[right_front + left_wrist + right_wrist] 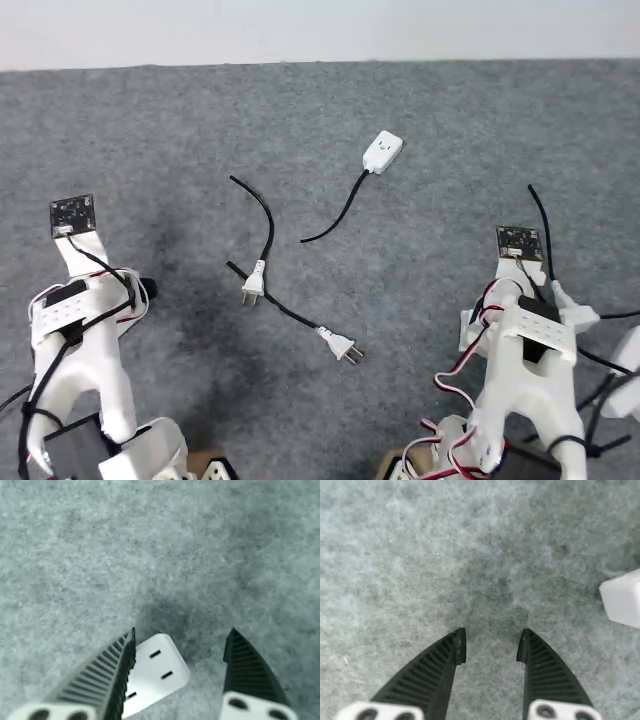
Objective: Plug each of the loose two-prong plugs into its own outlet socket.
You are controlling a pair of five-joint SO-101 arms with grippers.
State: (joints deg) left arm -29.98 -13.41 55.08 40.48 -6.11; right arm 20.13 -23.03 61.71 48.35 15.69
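Lying loose on the grey mat (180,130): first plug (254,284) and second plug (343,348), well apart from a corded socket (382,151). Left gripper (182,632), fingers spread, hangs over a second socket (155,672); right gripper (493,632), fingers parted, sits near a white block (622,602), possibly a socket.

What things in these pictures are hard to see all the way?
Left wrist view: the outlet socket is partly behind one of the fingers and cut by the edge.
Right wrist view: a white block is cut by the edge; I cannot tell what it is.
High view: a white thing beside an arm is cut by the edge.
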